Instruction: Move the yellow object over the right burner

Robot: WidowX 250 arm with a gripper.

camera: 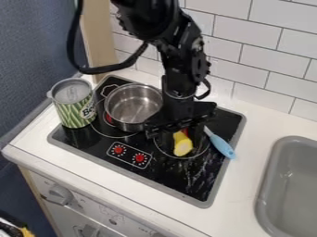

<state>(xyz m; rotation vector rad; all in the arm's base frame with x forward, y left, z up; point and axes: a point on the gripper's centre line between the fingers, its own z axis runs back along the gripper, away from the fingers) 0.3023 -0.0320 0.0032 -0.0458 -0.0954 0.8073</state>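
Black arm parts and the black gripper [179, 126] hide the upper end of the yellow object [182, 144], whose rounded, pale-tipped lower end points toward six o'clock. It lies within the ring of the right burner [166, 152], directly below the gripper in the view, at six o'clock from it. Whether the gripper is open or closed on it cannot be told, dark parts blending into the dark glass of the stove [186, 178]. A patch of red shows beside the object's hidden end.

At three o'clock from the object is a utensil with a light blue handle [221, 145]; its far end is hard to make out near the gripper. Between ten and eleven o'clock stands a stainless-steel pot [132, 107], partly behind the gripper. At ten o'clock a metal can [77, 109] wears a green-striped label with large dark lettering on white, which wraps out of sight. A white-outlined panel with two red dials [129, 154] sits at eight o'clock. At four, the grey sink [267, 185] is cut off by the right edge.
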